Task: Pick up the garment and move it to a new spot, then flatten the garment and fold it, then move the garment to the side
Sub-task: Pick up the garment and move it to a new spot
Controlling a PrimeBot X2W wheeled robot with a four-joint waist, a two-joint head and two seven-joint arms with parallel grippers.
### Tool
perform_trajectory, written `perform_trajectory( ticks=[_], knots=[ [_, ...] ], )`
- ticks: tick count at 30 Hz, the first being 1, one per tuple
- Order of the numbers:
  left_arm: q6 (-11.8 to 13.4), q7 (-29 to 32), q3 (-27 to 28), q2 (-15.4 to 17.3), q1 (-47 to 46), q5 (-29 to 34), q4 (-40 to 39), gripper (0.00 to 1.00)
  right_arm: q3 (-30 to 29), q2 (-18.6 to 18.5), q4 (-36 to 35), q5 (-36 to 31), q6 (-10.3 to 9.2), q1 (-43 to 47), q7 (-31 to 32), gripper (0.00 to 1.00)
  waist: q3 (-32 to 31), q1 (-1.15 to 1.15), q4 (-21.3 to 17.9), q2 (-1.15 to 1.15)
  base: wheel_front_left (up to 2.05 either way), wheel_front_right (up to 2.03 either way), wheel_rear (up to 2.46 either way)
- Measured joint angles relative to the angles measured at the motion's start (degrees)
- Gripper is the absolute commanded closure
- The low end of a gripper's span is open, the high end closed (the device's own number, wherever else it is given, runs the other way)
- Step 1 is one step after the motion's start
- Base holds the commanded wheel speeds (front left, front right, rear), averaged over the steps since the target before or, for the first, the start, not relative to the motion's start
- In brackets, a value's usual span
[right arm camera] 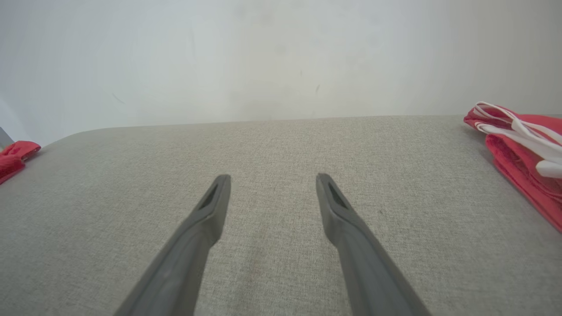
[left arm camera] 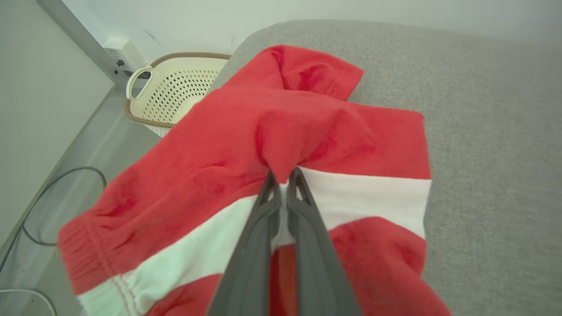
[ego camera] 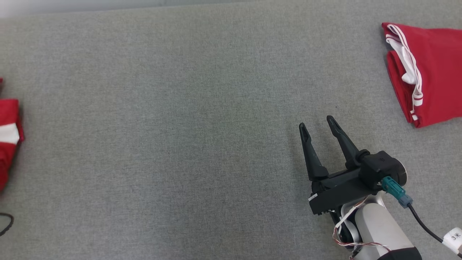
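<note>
A red garment with a white band (left arm camera: 307, 123) lies bunched at the table's left edge, and part of it hangs over the side. My left gripper (left arm camera: 284, 173) is shut on a raised fold of it where red meets white. In the head view this garment (ego camera: 8, 144) sits at the far left border. My right gripper (ego camera: 316, 122) hovers open over bare grey table at the lower right, with nothing between its fingers (right arm camera: 210, 206). A folded red piece with white-and-red striped trim (ego camera: 433, 72) lies at the far right of the table.
The grey fabric-covered table (ego camera: 180, 108) stretches wide between the two red pieces. Beyond its left edge a cream perforated basket (left arm camera: 175, 92) stands on the floor, with cables (left arm camera: 61, 175) nearby. A dark cable loop (ego camera: 7, 222) shows at the lower left.
</note>
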Motion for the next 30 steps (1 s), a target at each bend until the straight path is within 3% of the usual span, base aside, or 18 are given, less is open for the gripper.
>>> perform_trajectory(
  ticks=[7,14,30],
  knots=[
    [-1.09,-4.52,-2.18,-0.36,-1.64,0.81,-4.04,1.0,0.18,0.27,0.6,0.49,0.0,0.4,0.0,0.0,-2.5,0.0,0.76,0.0,0.0,0.0,0.0],
    [-2.04,-5.03,-5.31,-0.87,-1.91,1.63,-12.55,1.0,-0.19,0.96,0.98,1.59,0.0,1.29,0.0,0.0,-5.27,0.0,0.55,0.0,0.0,0.0,0.0],
    [-2.3,5.42,-13.04,-3.77,3.15,1.35,-42.81,1.0,-3.03,3.24,0.33,2.25,0.0,3.52,0.0,0.0,-8.36,-0.01,-5.37,0.0,0.0,0.0,0.0]
  ],
)
